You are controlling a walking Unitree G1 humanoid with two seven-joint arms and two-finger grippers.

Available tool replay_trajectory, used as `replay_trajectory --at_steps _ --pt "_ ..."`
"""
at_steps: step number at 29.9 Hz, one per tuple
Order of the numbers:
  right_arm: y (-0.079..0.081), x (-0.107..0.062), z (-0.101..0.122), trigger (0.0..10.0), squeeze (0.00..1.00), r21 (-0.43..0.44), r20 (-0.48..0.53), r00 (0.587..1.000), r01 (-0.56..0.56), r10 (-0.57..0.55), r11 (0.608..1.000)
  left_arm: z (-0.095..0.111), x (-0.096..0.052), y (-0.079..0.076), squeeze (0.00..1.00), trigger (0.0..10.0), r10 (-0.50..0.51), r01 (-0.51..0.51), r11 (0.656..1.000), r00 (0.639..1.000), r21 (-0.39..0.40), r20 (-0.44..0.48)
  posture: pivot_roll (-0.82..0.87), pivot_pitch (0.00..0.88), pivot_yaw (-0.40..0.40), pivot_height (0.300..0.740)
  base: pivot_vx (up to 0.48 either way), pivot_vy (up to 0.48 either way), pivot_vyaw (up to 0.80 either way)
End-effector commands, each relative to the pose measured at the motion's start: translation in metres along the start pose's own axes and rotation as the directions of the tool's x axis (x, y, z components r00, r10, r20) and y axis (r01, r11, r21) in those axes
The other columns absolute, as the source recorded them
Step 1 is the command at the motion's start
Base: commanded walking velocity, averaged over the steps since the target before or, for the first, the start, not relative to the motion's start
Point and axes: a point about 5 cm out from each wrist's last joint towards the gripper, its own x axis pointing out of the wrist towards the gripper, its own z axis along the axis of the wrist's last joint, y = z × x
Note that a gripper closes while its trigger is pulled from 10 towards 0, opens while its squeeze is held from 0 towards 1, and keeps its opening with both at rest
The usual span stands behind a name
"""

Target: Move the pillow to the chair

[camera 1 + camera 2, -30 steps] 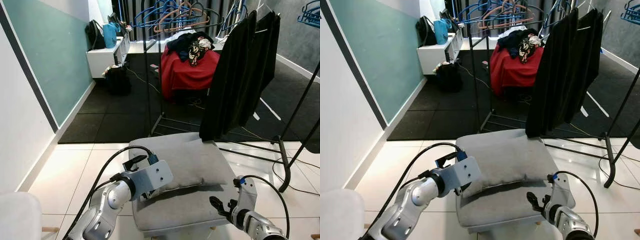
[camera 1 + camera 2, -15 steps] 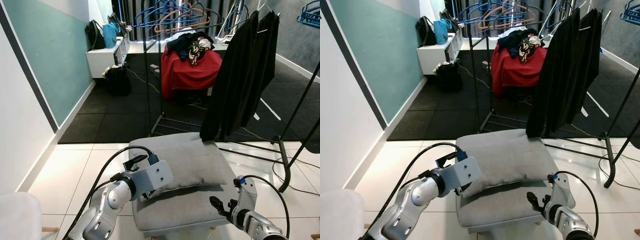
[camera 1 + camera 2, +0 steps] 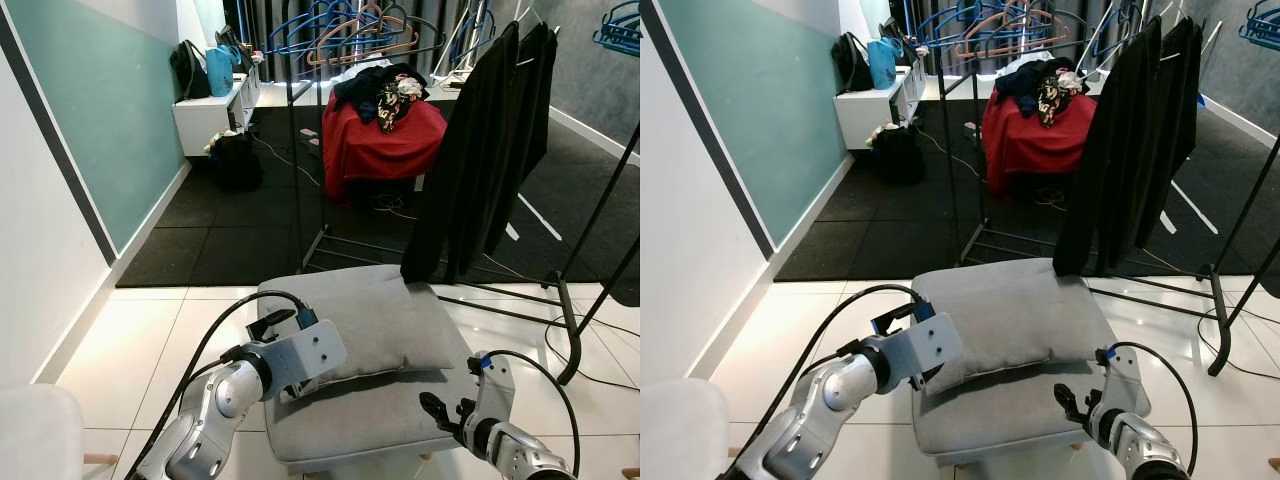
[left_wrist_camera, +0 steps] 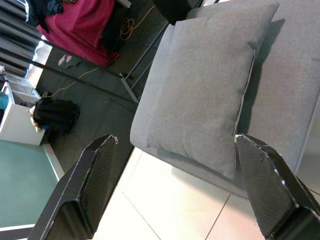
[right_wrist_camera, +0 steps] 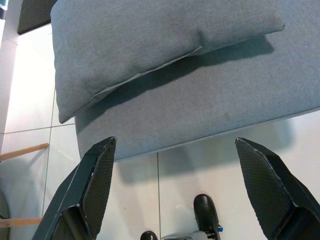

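Soft grey woven pillow (image 3: 385, 325) lying on the padded grey chair (image 3: 370, 410), between spread-fingered left gripper (image 4: 175, 185) and right gripper (image 5: 175, 185); black garments (image 3: 490, 150) hang beyond.

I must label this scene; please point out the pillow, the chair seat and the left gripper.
pillow (image 3: 385, 325): left eye view, top face.
chair seat (image 3: 360, 420): left eye view, front part.
left gripper (image 4: 175, 187): left wrist view, between fingertips.

Teal wall (image 3: 110, 110), white tiles (image 3: 140, 330) — then black mat (image 3: 230, 230), clothes rack (image 3: 480, 150), red-draped table (image 3: 380, 145).
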Motion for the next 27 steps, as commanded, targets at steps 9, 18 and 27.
replay_trajectory --at_steps 9,18,27 --pt "0.0015 0.0008 0.0003 10.0 0.0 0.004 0.006 1.0 0.001 -0.001 1.0 -0.0043 0.0002 -0.0006 0.0 10.0 -0.011 0.011 1.0 1.0 0.0 -0.01 -0.11 0.0 0.017 0.725 0.0 0.0 0.0" --pt "-0.0005 -0.0001 0.0009 10.0 0.0 0.005 0.006 1.0 0.002 -0.002 1.0 -0.0022 0.0004 -0.0015 0.0 10.0 -0.012 0.012 1.0 1.0 -0.001 -0.008 -0.11 0.0 0.018 0.725 0.0 0.0 0.0" --pt "-0.0011 -0.0004 0.0011 10.0 0.0 0.005 0.004 1.0 0.004 -0.004 1.0 -0.0017 0.0007 -0.0017 0.0 10.0 -0.013 0.013 1.0 1.0 -0.001 -0.007 -0.11 0.0 0.021 0.725 0.0 0.0 0.0"
